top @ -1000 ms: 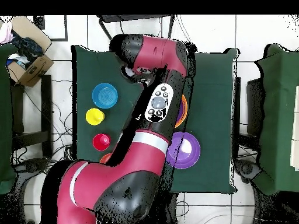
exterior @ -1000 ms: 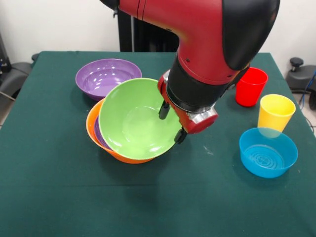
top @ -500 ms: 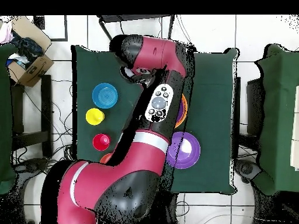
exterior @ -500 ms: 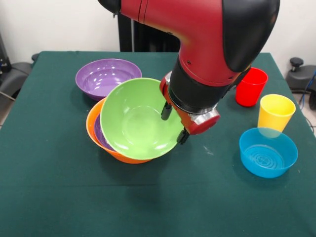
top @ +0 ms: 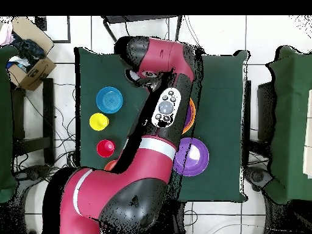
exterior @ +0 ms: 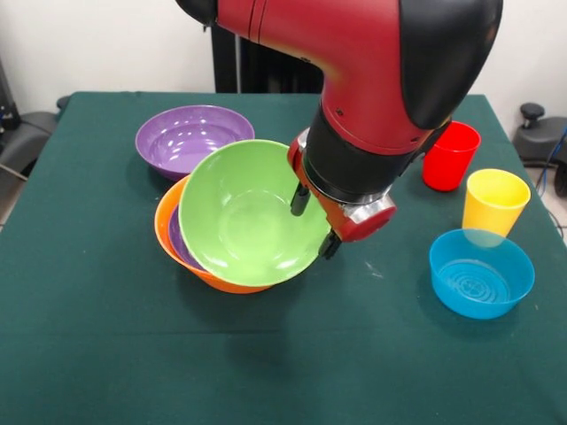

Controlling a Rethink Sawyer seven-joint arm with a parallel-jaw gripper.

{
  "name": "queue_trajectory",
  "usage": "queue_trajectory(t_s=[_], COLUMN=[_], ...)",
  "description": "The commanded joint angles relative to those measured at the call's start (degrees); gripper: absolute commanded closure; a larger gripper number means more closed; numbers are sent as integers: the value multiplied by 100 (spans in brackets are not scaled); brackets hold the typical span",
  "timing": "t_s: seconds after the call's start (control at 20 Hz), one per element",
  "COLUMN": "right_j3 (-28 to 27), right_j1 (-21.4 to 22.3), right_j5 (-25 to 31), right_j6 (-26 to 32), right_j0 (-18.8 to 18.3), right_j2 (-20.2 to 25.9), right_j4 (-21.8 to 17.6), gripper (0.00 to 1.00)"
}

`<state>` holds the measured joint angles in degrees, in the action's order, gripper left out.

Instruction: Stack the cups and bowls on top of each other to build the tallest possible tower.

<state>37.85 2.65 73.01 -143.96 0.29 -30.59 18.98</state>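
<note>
**Green bowl tilted on the pile, claw at its rim**

Dark green cloth covers the table (exterior: 106, 354), and the front view shows the layout best. Near the middle, the large orange bowl (exterior: 177, 252) holds a purple bowl (exterior: 175, 241), of which only a sliver shows. The lime green bowl (exterior: 248, 212) sits on top of these, tipped up so that its opening faces the camera. The gripper (exterior: 312, 221) straddles this bowl's right rim, one finger inside and one outside; it seems to be pinching the rim, though the wrist hides the contact.

A second purple bowl (exterior: 190, 137) rests just behind the pile, at far left. To the right stand the red cup (exterior: 449, 155), the yellow cup (exterior: 493, 202) and, nearest, a small blue bowl (exterior: 481, 273), all apart from the pile.

From overhead the arm (top: 152, 122) covers the pile almost wholly; only an orange edge (top: 192, 116) peeps out beside it.
</note>
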Motion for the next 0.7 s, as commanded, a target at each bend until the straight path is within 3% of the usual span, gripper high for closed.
queue_trajectory(t_s=[0.05,0.7], right_j3=[444,341], right_j1=[-97,-192], right_j5=[-338,-396], right_j6=[398,231], right_j0=[-61,-36], right_j2=[899,978], right_j4=[-132,-189], gripper=[0,0])
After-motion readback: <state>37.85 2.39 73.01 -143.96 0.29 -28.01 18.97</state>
